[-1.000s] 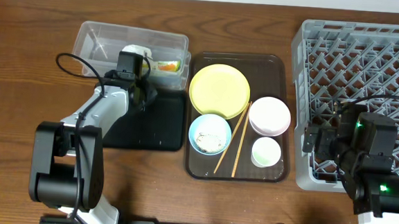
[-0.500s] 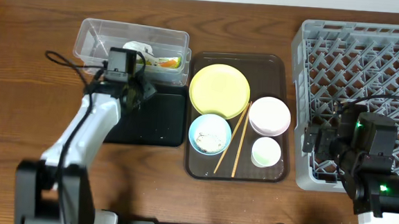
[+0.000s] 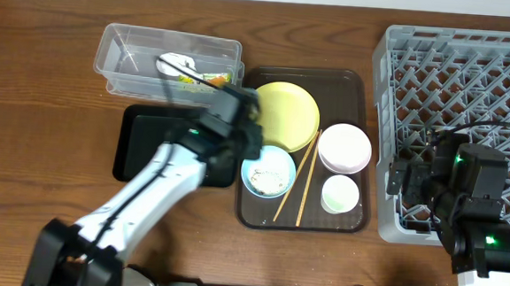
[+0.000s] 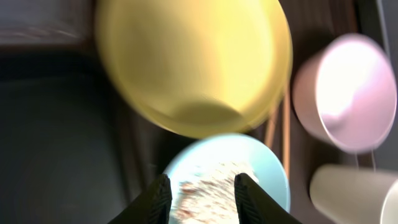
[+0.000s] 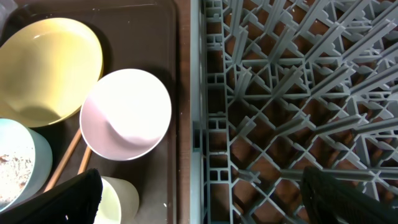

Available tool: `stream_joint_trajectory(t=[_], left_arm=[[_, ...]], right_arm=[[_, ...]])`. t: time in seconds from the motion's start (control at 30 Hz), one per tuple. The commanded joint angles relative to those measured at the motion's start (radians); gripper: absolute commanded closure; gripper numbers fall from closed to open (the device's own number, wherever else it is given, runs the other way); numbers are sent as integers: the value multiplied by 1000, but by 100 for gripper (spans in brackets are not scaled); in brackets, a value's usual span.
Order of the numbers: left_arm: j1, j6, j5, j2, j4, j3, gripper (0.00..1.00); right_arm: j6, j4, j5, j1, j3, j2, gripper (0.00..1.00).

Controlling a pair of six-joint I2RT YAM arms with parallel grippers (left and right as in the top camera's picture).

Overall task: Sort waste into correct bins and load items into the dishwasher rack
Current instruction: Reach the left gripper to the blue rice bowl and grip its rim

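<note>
Right gripper wide open, empty, over rack edge; left gripper narrowly open, empty, above blue bowl of rice on brown tray, plate beyond, wrapper and scrap in far tub.

The overhead view is bright, evenly lit from above and sharp, with only soft, short shadows on the brown wooden table. The left wrist view is dimmer and smeared with blur: the yellow round plate above the left pincer has no crisp edge, and the pinkish-white bowl to its upper right is washed out by glare. The right wrist view is sharp, except for the right pincer, whose dark fingers look soft at the bottom corners.
</note>
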Motion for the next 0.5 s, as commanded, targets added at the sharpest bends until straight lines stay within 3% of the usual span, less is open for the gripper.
stream_joint_trajectory(t=[0.0, 0.2, 0.47], left_arm=[[-89, 31, 8, 68, 3, 6, 63], [-199, 31, 1, 155, 28, 6, 63], [-224, 31, -48, 160, 56, 6, 63]], right_arm=[[-8, 2, -7, 9, 18, -2, 1], [-8, 2, -7, 9, 18, -2, 1], [-8, 2, -7, 9, 18, -2, 1]])
